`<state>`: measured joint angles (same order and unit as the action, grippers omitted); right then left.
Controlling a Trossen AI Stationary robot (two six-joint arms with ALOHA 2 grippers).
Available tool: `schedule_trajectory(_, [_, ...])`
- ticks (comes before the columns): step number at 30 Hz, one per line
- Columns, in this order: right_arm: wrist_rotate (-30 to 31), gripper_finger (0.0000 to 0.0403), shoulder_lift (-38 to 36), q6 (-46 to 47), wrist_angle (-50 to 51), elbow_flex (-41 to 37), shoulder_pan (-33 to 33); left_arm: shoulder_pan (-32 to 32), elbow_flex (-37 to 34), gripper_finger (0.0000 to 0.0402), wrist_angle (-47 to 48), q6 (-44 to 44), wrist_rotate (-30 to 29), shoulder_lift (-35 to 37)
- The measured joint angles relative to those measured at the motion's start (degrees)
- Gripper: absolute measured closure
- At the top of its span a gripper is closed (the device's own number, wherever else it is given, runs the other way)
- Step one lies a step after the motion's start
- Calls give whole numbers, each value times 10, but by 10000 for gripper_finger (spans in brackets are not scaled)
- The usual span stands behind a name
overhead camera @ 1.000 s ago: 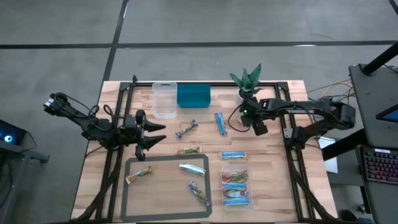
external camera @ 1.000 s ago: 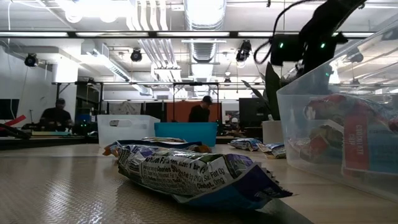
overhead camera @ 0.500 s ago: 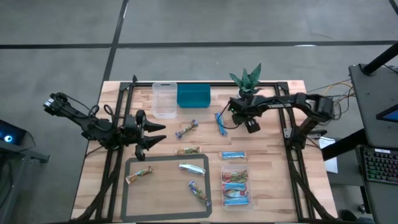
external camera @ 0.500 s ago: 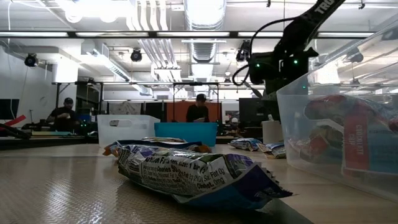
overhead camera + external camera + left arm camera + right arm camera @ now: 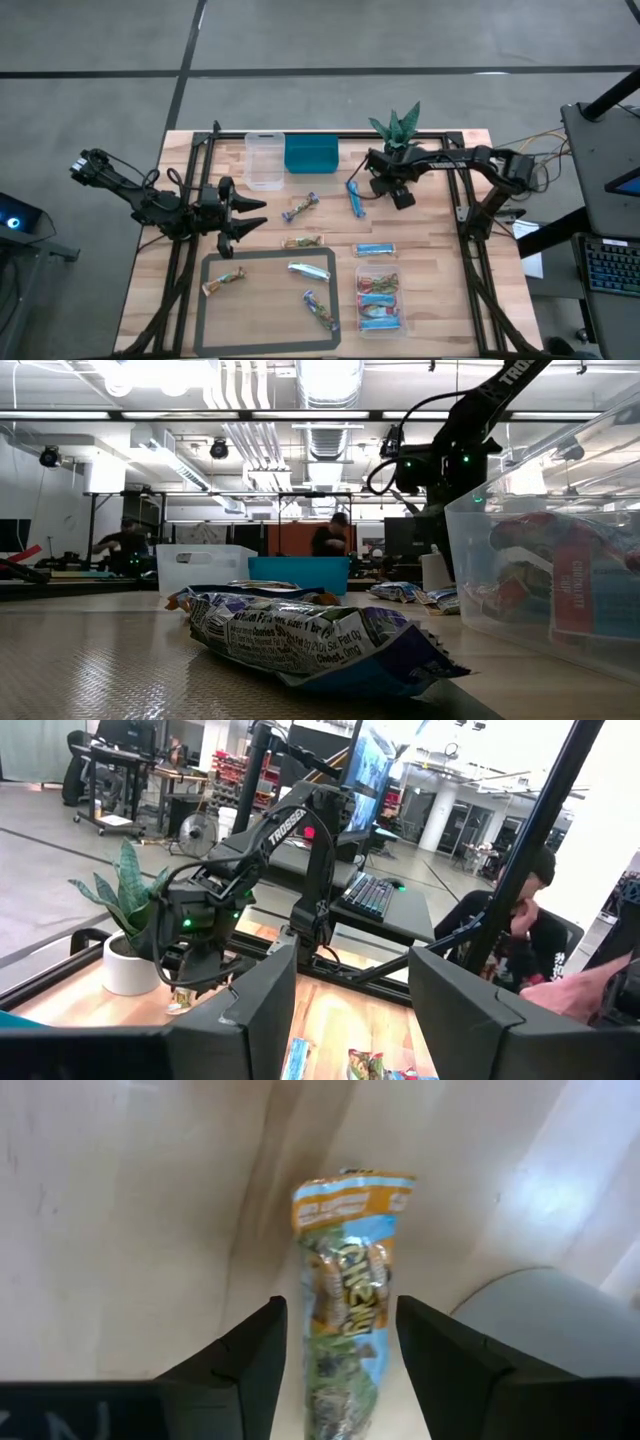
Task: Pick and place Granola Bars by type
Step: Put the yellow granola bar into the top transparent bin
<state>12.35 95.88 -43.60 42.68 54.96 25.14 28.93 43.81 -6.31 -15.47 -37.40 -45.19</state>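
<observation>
Granola Bars are spread over the wooden table [image 5: 440, 250], some loose and some contained. Inside the dark frame [image 5: 205, 300] at about 7 o'clock on the table, three bars are seen: a brown-toned bar [image 5: 223, 281] at its 9 o'clock side, a silvery-white bar [image 5: 309, 269] toward 1 o'clock, and a mixed-colour bar [image 5: 320, 309] toward 4 o'clock. At 12 o'clock on the table a clear tub [image 5: 264, 160] is seen with nothing visible in it, touching the teal bin [image 5: 311, 154] at its 3 o'clock side; the bin's contents cannot be told. A clear lower tub [image 5: 381, 300] at 5 o'clock is filled with several bars in blue and red wrappers. Loose bars lie between these: one [image 5: 300, 207] near the centre, one [image 5: 301, 241] just at 6 o'clock of it, a blue bar [image 5: 377, 250] just above the filled tub, and a bright blue bar [image 5: 354, 197] toward 1 o'clock.

The left gripper [image 5: 250, 215] is held at 9 o'clock over the table, its fingers parted and holding nothing. The right gripper [image 5: 338, 1370] is set over an orange, green and light-blue bar beside the plant pot [image 5: 393, 152], the fingers [image 5: 250, 1350] standing either side of the wrapper without pressing it.

Since a second ago, the right arm has been brought from 3 o'clock toward the orange, green and light-blue bar, and its fingers have been narrowed. The left arm has stayed in place.
</observation>
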Motion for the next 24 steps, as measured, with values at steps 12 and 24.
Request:
schedule_trajectory(12, [-19,279,0,-1,-3,-8,8,0,0,225,0,3,0,0])
schedule_trajectory(24, [-22,393,0,-1,-14,-9,8,-1,0,225,0,3,0,1])
